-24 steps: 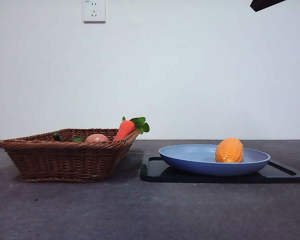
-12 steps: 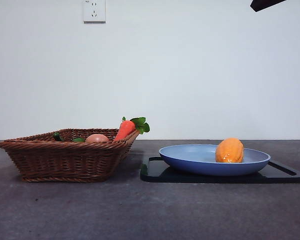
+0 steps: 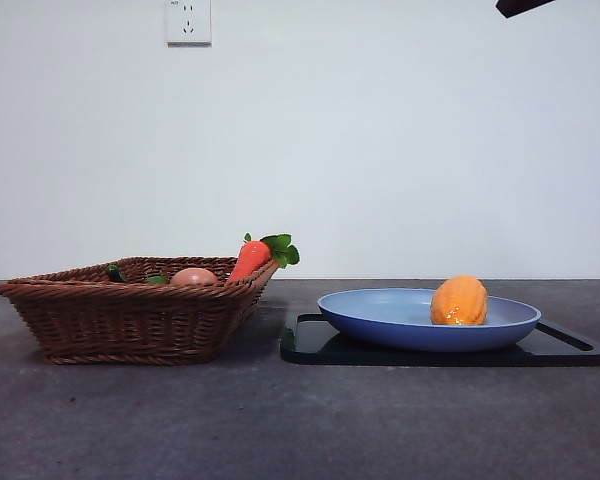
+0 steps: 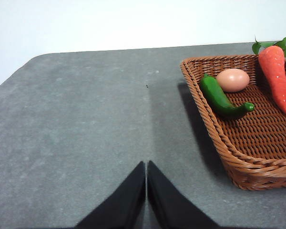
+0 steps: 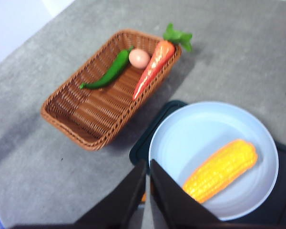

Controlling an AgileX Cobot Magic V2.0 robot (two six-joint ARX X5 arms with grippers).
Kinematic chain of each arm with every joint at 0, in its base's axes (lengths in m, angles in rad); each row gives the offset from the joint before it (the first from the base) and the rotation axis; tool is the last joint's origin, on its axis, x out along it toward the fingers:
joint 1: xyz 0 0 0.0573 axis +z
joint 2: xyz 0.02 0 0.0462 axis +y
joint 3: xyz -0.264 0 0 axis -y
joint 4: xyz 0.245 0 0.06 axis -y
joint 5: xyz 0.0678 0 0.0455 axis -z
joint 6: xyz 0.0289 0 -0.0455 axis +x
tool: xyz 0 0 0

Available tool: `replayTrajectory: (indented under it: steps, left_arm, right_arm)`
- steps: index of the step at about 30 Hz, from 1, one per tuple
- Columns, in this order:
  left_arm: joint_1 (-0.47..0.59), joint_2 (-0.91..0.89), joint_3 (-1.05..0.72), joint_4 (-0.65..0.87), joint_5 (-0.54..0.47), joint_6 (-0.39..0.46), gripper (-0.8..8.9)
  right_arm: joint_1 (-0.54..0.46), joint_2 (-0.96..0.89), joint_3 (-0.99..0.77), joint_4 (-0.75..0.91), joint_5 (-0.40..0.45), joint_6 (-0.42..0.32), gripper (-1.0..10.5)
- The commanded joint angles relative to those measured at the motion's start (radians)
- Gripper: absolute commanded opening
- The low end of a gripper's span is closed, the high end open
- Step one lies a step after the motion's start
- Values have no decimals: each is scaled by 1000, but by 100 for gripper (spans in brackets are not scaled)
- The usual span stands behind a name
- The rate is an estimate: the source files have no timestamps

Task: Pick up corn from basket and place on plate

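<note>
The corn lies on the blue plate, toward its right side; from the right wrist view the corn rests alone on the plate. The wicker basket stands to the left of the plate with no corn in it. My right gripper hovers high above the plate's near edge, shut and empty. My left gripper is shut and empty over bare table, well away from the basket.
In the basket are a carrot, a pinkish egg and a green pepper. A flat black tray sits under the plate. A black arm tip shows at the top right corner.
The black arm tip at the top right corner has edged slightly up and left. The corn, plate and basket have not moved.
</note>
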Motion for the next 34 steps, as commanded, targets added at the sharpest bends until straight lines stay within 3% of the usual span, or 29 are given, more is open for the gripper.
replayTrajectory:
  steps: [1,10,14,17,19,24,29,34]
  left_arm:
    - [3,-2,-24,-11,2,-5,8]
    - [3,-2,-24,-11,2,-5,8]
    - [3,-2,-24,-11,2,-5,8]
    - [3,-2,-24,-11,2,-5,8]
    - [3,-2,-24,-11,2,-5,8]
    - [3,-2,-24,-11,2,-5,8]
    - [3,-2,-24,-11,2,-5,8]
    - [3,-2,-24,-11,2,-5,8]
  right_arm:
    - [3,8,14,21,0,-5,2]
    - [3,8,14,29,0,-5,2]
    - [1,7,13,55,24,-68,2]
    - [-34,-21,-4,126,118,-128,2]
    - [-59,-52,-28,174,136,-153,2]
    - [-125,-196,-189,349,129,-130,2]
    - [-230,-401,-455,585,132,-84,2]
    - [-303,-602,-688,710,150,-83,2]
